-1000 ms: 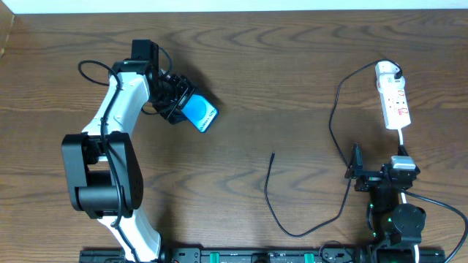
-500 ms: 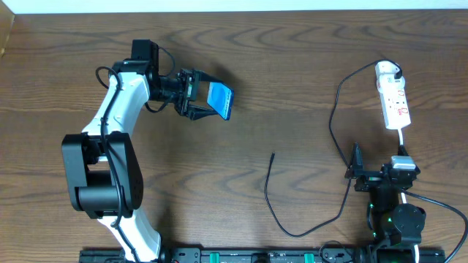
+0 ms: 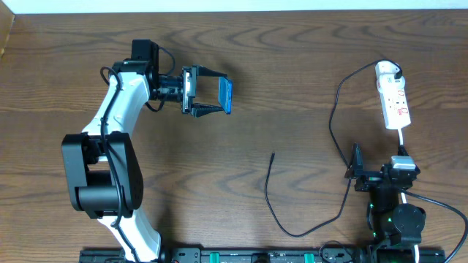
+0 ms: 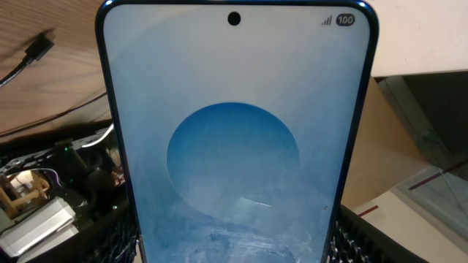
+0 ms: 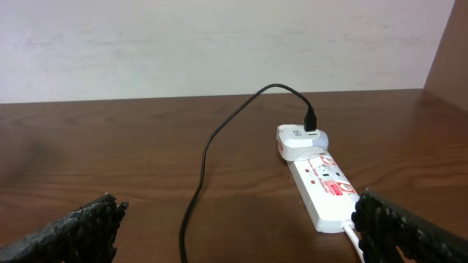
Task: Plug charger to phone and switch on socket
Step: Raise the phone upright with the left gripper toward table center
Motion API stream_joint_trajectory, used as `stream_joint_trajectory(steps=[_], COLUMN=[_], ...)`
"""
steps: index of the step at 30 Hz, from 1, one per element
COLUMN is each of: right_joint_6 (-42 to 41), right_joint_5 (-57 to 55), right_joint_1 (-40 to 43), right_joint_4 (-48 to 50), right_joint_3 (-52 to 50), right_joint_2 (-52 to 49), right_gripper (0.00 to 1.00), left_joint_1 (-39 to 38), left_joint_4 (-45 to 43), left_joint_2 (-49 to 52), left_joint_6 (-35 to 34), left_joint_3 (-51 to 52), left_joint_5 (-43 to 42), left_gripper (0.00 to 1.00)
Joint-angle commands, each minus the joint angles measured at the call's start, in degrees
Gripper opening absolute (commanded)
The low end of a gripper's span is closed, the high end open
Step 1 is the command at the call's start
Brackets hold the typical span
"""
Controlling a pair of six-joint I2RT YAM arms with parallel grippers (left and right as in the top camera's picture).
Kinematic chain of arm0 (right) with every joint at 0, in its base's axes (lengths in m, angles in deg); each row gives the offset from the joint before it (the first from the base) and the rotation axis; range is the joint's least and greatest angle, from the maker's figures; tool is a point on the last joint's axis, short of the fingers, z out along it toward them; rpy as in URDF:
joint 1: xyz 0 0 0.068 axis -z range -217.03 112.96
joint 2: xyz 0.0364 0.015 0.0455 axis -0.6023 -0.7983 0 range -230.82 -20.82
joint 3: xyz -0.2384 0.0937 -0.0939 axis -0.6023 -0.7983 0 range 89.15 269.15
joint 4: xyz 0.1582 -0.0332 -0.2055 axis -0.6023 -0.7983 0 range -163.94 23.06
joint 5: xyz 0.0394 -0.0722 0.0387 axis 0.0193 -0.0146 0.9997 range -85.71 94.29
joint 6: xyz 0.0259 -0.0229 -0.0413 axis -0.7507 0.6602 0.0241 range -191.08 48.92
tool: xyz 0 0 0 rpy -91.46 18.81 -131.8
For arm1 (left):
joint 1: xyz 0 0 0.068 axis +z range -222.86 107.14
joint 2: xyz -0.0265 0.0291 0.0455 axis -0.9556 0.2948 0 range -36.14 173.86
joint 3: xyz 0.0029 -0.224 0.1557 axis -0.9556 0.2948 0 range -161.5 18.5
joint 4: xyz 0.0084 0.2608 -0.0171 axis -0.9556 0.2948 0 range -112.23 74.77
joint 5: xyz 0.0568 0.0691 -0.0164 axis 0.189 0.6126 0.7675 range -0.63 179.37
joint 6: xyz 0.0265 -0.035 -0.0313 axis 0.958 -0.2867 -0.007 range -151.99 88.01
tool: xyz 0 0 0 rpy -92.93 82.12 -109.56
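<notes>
My left gripper (image 3: pixel 212 96) is shut on the phone (image 3: pixel 226 96) and holds it on edge above the table at the upper left. The phone's blue screen with a round shape fills the left wrist view (image 4: pixel 234 139). The black charger cable (image 3: pixel 333 124) runs from its white plug (image 3: pixel 385 71) in the white socket strip (image 3: pixel 395 102) down to a loop, and its free tip (image 3: pixel 273 155) lies on the table's middle. My right gripper (image 3: pixel 356 168) is open and empty at the lower right. The strip (image 5: pixel 325 193) and the cable (image 5: pixel 201 183) lie ahead of it.
The strip's white cord (image 3: pixel 401 142) runs down to the right arm's base. A dark rail (image 3: pixel 241 256) lines the table's front edge. A pale wall (image 5: pixel 219 44) stands behind the table.
My left gripper has lifted the phone, carried it right and turned it from flat-tilted to on edge. The right arm and the cable have not moved.
</notes>
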Motion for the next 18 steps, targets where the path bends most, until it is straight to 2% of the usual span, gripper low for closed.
stream_joint_trajectory(steps=[1,18], right_joint_6=[-0.4,-0.4], right_joint_5=[-0.4,-0.4], right_joint_1=[0.2,0.2], right_joint_4=[-0.2,-0.2], right_joint_3=[-0.1,-0.1], right_joint_2=[0.2,0.2], right_gripper=[0.99,0.99], left_joint_1=[0.0,0.0], left_joint_4=[0.2,0.2], left_joint_2=[-2.1,-2.1], left_joint_6=[-1.0,-4.0], left_joint_3=[-0.2,-0.2], left_joint_5=[-3.5,-3.6], left_gripper=[0.07,0.07])
